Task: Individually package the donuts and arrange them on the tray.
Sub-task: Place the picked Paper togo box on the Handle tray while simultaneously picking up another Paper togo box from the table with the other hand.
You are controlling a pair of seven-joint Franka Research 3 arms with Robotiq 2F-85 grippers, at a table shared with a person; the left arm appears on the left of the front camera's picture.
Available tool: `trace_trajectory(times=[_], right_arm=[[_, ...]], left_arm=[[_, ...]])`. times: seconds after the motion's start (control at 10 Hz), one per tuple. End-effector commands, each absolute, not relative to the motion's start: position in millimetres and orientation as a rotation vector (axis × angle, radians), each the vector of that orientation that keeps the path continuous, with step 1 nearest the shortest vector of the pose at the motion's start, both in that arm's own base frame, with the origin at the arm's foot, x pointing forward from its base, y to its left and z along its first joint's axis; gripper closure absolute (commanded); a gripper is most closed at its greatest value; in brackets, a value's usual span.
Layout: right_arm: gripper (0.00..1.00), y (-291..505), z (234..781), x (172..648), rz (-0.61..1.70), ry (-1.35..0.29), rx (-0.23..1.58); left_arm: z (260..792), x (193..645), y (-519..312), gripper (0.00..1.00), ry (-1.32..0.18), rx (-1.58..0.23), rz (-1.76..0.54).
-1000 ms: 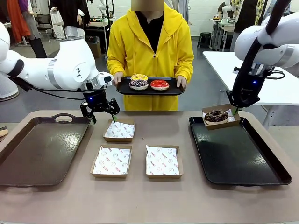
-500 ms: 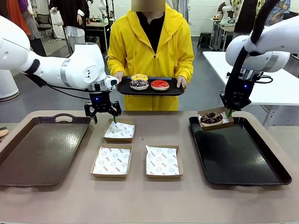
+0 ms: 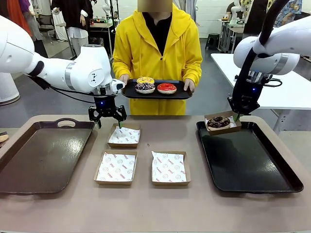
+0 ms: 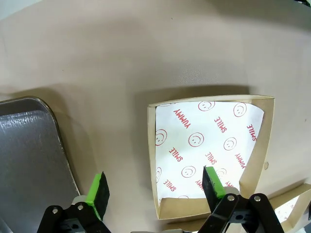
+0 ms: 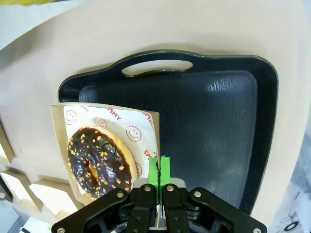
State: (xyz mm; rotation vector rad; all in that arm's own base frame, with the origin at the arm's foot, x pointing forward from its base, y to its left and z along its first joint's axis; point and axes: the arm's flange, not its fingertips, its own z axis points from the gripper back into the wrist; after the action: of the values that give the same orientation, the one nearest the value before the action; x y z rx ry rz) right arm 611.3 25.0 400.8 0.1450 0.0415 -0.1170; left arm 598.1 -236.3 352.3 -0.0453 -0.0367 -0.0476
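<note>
**Front view.** The left fingers [image 3: 118, 122] are spread apart, grasping nothing, and hang over the far left empty paper-lined box [image 3: 124, 136]. Two more empty boxes [image 3: 116, 167] [image 3: 169, 168] sit on the near part of the surface [image 3: 155, 208]. A brown tray [image 3: 41, 155] lies at left. The right fingers [image 3: 237, 117] are clenched on the rim of a box [image 3: 227, 129] that carries the chocolate sprinkled donut [image 3: 218, 122], at the far left corner of the black tray [image 3: 248, 160]. I cannot tell whether the box touches the tray. At the far side a person holds a small black tray [image 3: 155, 95] with the yellow donut [image 3: 145, 80], the purple-brown donut [image 3: 145, 87] and the red donut [image 3: 166, 88].

**Left wrist view.** Fingers [image 4: 98, 190] wide apart: one pad is over the box's [image 4: 209, 145] liner, the other over bare surface beside the brown tray [image 4: 29, 145].

**Right wrist view.** Green pads [image 5: 159, 170] are pressed together on the box wall [image 5: 155, 131]. The chocolate donut [image 5: 99, 162] lies inside. The box is over the black tray.
</note>
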Motion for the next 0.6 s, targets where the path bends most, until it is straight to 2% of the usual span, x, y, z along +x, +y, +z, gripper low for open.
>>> trace_trajectory(times=[0.0, 0.5], right_arm=[[0.99, 25, 400, 612, -0.103, 0.035, 0.139], [0.99, 43, 394, 600, -0.118, -0.048, 0.037]], left_arm=[[353, 598, -234, 0.0, -0.034, -0.055, -0.048], [347, 599, -237, 0.0, -0.056, -0.042, -0.035]])
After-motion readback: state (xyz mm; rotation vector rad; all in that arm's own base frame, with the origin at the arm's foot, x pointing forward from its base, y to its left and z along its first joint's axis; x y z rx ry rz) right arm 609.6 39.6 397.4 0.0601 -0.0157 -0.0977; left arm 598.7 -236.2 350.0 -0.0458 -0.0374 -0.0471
